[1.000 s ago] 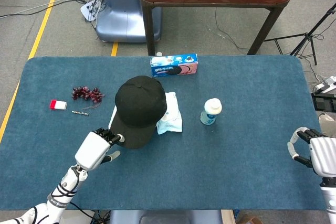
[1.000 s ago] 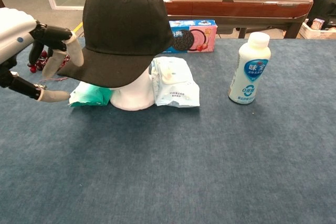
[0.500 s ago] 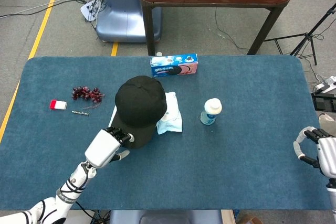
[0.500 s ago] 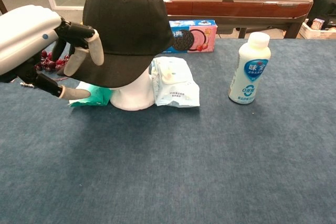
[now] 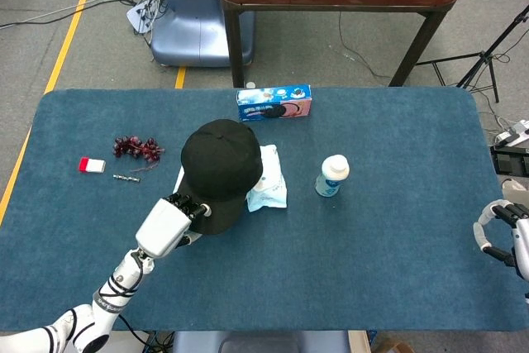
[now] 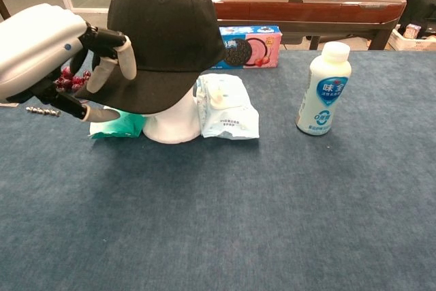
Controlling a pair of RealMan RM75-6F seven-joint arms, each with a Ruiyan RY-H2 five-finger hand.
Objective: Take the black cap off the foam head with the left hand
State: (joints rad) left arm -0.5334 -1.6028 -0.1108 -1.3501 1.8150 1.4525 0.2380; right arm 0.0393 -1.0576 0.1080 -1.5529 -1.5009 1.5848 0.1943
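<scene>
The black cap (image 5: 221, 173) (image 6: 163, 32) sits on the white foam head (image 6: 170, 122) near the middle of the blue table, with its brim pointing toward me and to the left. My left hand (image 5: 169, 222) (image 6: 41, 52) is at the brim. Its fingers (image 6: 125, 59) lie on top of the brim and the thumb (image 6: 102, 113) is below it with a gap, so the brim is not yet pinched between them. My right hand (image 5: 506, 241) hovers at the table's far right edge. It holds nothing, its fingers are apart, and it is partly cut off by the frame.
A wet-wipes packet (image 5: 269, 179) (image 6: 225, 107) leans against the foam head's right side, and a green packet (image 6: 116, 125) lies under the brim. A milk bottle (image 5: 331, 175) (image 6: 323, 88) stands to the right. A cookie box (image 5: 274, 102) is behind, and grapes (image 5: 136, 147), a small red-white item (image 5: 92, 165) and a screw (image 5: 126, 178) lie at the left.
My left hand moved forward to the cap's brim; its fingers came onto the top and the thumb rose under it. My right hand drifted right, toward the frame edge. The cap stayed put.
</scene>
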